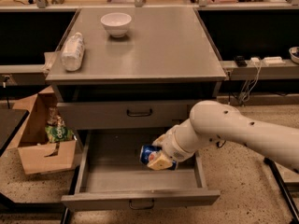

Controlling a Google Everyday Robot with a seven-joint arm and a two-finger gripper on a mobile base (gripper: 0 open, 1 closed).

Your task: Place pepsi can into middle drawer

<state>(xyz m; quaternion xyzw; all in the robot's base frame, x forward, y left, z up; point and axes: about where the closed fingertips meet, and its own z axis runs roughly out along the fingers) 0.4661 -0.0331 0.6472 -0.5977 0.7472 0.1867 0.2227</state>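
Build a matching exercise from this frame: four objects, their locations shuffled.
Objects
1. pepsi can
2. white bowl
3. plastic bottle
4. cardboard box

Locations
A. on the floor, left side
B. lying on its side at the tabletop's left edge
C. held in the gripper, over the open middle drawer
D. upright near the tabletop's back

Pairs: 1-C, 2-D, 3-B, 4-A

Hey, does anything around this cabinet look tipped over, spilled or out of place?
Only the plastic bottle: it lies on its side at the left edge of the cabinet top, not upright. Nothing looks spilled. The gripper holds the pepsi can sideways over the open middle drawer.
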